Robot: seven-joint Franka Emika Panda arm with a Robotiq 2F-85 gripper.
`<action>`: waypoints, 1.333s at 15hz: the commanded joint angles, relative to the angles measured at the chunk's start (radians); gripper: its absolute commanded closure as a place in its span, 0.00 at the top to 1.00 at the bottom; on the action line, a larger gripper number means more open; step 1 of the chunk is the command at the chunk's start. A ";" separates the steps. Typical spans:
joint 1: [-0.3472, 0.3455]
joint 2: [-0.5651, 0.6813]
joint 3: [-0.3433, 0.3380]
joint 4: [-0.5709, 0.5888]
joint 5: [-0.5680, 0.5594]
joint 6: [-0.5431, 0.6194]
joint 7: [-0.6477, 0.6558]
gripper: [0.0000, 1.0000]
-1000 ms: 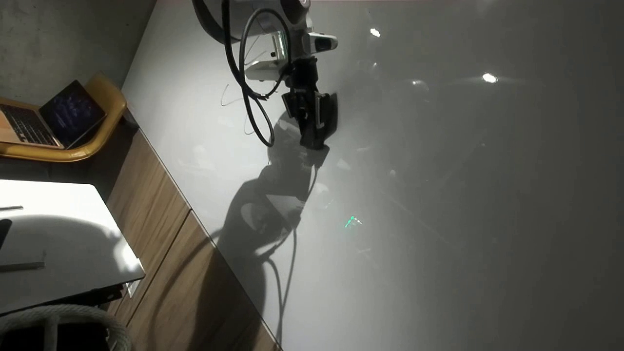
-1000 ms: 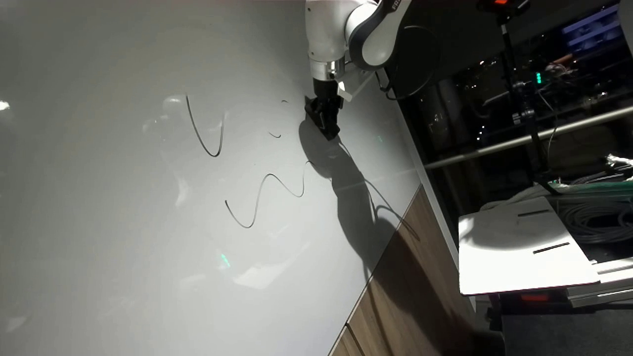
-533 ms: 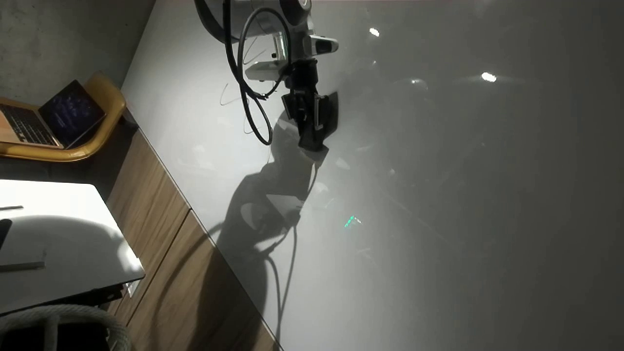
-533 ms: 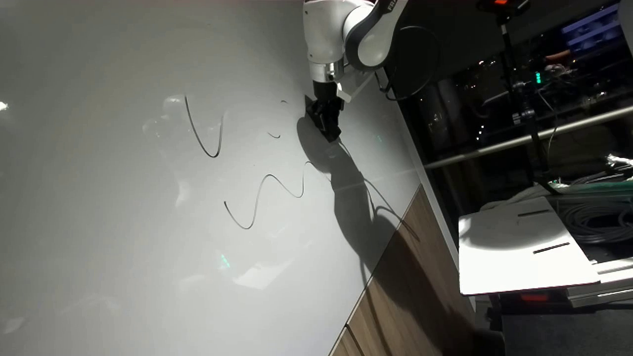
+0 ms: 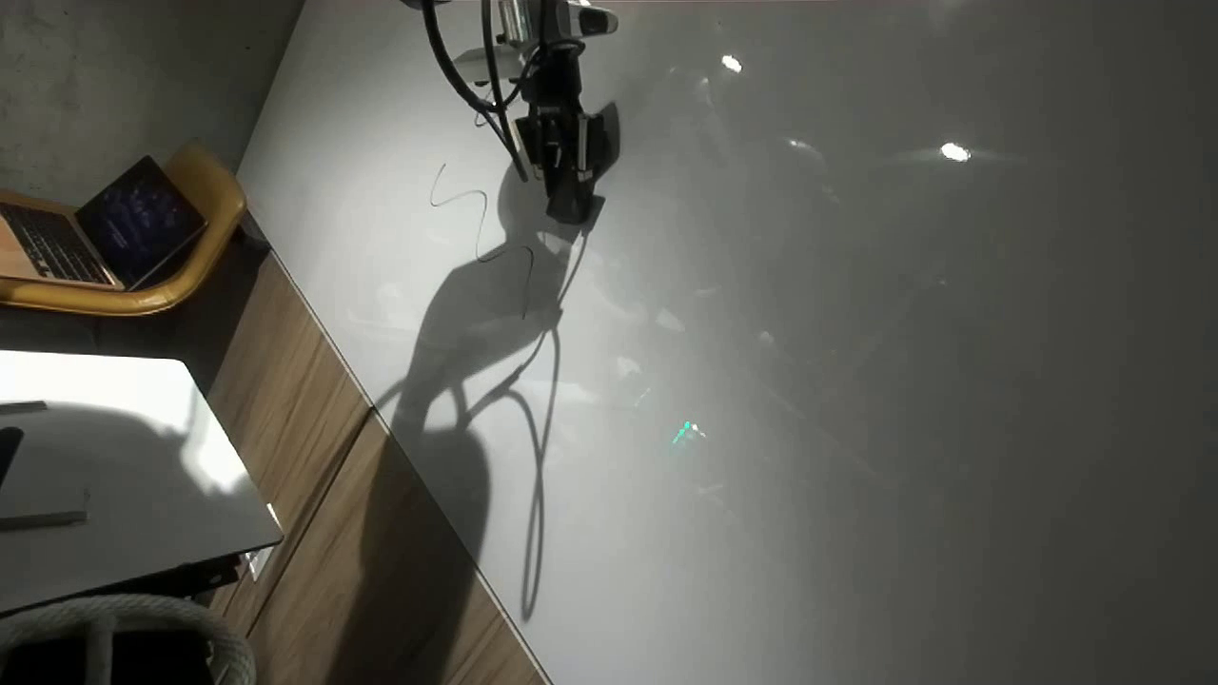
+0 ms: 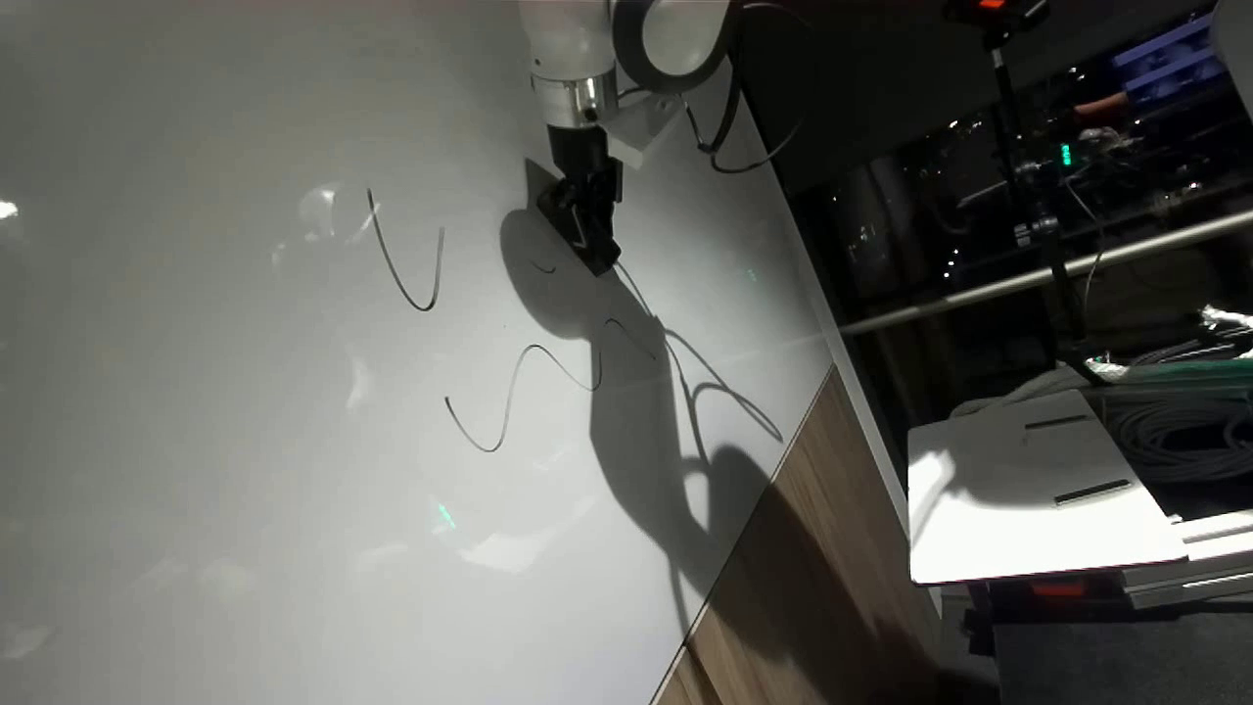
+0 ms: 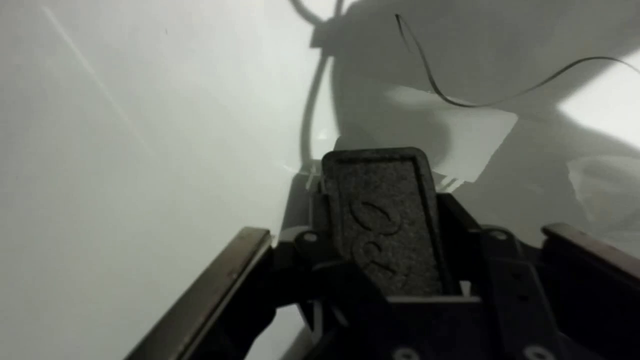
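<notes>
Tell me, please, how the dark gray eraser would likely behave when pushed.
The dark gray eraser is probably fairly stiff: its raised rim looks unbent in the gripper. Its speckled, foam-like face suggests lightness. Its rectangular outline makes rolling unlikely.

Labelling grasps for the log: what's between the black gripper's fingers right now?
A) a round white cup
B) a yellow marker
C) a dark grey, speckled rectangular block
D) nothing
C: the wrist view shows the dark grey, speckled rectangular block, with curved marks on its face, held between the two sides of the black gripper.
</notes>
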 commanded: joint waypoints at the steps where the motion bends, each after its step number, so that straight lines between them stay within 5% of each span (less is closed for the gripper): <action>1: 0.007 0.077 0.007 0.185 0.001 -0.008 -0.115 0.29; 12: -0.048 0.016 -0.064 0.233 0.018 -0.039 -0.319 0.29; 20: -0.022 0.074 -0.015 0.222 0.005 -0.021 -0.244 0.29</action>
